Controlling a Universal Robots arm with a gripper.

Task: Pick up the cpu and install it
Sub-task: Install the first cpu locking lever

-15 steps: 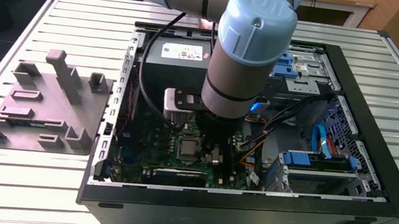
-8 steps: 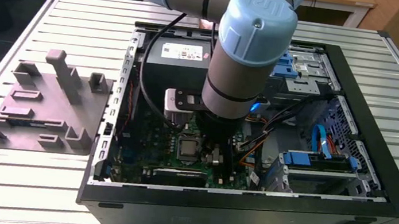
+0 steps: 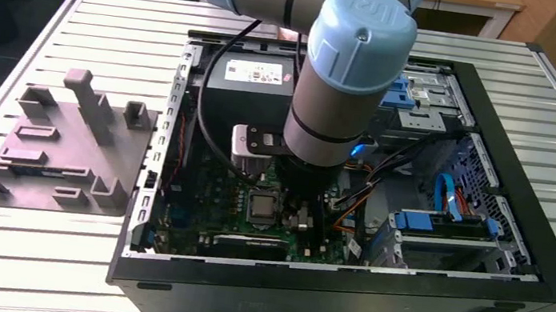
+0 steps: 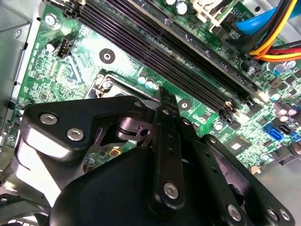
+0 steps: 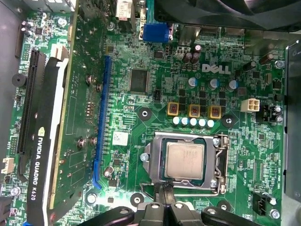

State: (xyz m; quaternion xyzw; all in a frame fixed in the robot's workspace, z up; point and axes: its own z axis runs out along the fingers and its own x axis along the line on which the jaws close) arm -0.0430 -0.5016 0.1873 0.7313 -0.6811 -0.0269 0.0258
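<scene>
Hovering low over the motherboard point(image 5: 127, 127) with the gripper point(image 5: 164, 192), fingertips pressed together and clamping nothing. Poising that closed tip just beside the edge of the socket frame point(image 5: 219, 165), apart from the chip. Finding the cpu point(image 5: 185, 161) lying flat inside that frame, silvery top facing up, seated square in the socket.

Noting, near the socket, a row of pale round capacitors point(image 5: 193, 122) and three yellow-edged square components point(image 5: 194, 110) just past them. Passing, on the socket's other flank, a long blue expansion slot point(image 5: 99, 122) and a graphics card point(image 5: 44, 141) standing on edge beside it.

Catching, in the second wrist view, the black gripper point(image 4: 164, 101) linkage covering much of the socket, with long dark memory slots point(image 4: 178, 61) running beyond it and a bundle of orange, yellow and blue cables point(image 4: 277, 42) further off.

Reaching down, in the exterior view, with the arm point(image 3: 348, 76) into the open computer case point(image 3: 522, 261) and blocking sight of the board's middle. Resting the case on the slatted table point(image 3: 29, 252), with a grey moulded fixture point(image 3: 63, 152) sitting outside it toward the exterior view's left.
</scene>
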